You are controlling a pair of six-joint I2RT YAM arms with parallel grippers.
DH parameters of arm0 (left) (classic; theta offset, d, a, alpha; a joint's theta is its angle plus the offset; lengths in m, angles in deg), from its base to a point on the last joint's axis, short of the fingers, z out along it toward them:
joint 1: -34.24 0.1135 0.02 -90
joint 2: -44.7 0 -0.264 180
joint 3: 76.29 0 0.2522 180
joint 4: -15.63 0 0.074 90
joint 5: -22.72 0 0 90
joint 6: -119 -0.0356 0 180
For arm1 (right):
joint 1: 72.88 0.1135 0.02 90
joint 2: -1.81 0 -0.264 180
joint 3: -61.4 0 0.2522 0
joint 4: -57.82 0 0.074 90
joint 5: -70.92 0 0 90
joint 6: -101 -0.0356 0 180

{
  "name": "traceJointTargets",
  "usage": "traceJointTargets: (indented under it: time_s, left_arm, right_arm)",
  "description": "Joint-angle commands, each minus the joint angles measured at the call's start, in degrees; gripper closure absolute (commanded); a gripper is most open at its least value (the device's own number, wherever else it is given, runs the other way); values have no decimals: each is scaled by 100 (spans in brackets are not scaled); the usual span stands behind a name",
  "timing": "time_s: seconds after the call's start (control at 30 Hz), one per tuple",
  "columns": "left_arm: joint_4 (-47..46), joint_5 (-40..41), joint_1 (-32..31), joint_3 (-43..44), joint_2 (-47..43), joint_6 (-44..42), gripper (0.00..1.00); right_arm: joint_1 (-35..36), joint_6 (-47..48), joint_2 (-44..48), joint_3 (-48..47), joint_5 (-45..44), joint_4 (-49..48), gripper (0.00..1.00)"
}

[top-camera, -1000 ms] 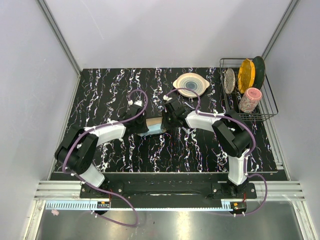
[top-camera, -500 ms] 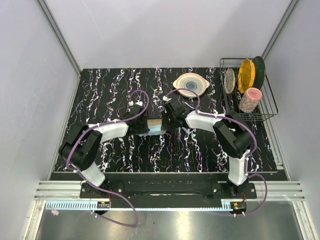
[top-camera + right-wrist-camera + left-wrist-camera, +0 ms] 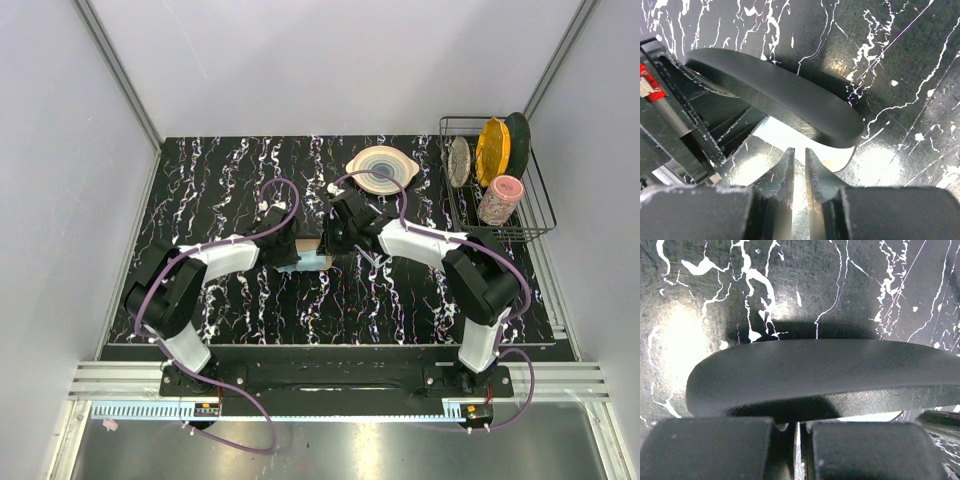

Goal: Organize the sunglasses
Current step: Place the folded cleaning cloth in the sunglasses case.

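At the centre of the black marbled table top (image 3: 220,180), where the two arms meet, the sunglasses cannot be made out in any view; whether they lie inside the case or under the arms cannot be told. The black case (image 3: 308,244) lies there with its tan lining showing from above, and a light blue cloth (image 3: 316,262) touches its near edge. In both wrist views the curved black lid of the case (image 3: 830,375) (image 3: 790,95) arches across the frame, raised above a bright pale surface. The left gripper (image 3: 290,250) (image 3: 799,427) sits just beside the left end of the case, its fingers (image 3: 715,445) pressed together with only a hairline seam between them. The right gripper (image 3: 335,238) (image 3: 799,155) sits at the right end of the case, its fingers (image 3: 785,170) brought close with a narrow slit between them; whether anything thin is pinched in that slit cannot be told. Beyond the grippers, near the far edge, a round ribbed plate (image 3: 382,168) rests on the table. At the far right stands a wire dish rack (image 3: 540,225) holding a pink cup (image 3: 500,200), a yellow plate (image 3: 491,150) and a dark green plate (image 3: 518,135), all upright.
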Motion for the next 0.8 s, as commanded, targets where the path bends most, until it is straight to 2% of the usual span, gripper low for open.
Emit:
traceJointTargets:
  time_s: [0.0, 0.03, 0.23, 0.77]
  left_arm:
    - [411, 122, -29, -65, 452, 15, 100]
    - [411, 122, -37, -65, 469, 24, 100]
    - [454, 122, -37, -38, 487, 15, 100]
    - [481, 52, -37, -21, 522, 41, 100]
  right_arm:
    - [42, -104, 294, -224, 16, 18, 80]
    - [43, -96, 251, -251, -63, 115, 80]
    - [34, -201, 242, -102, -292, 319, 62]
    - [43, -342, -444, -242, -257, 336, 59]
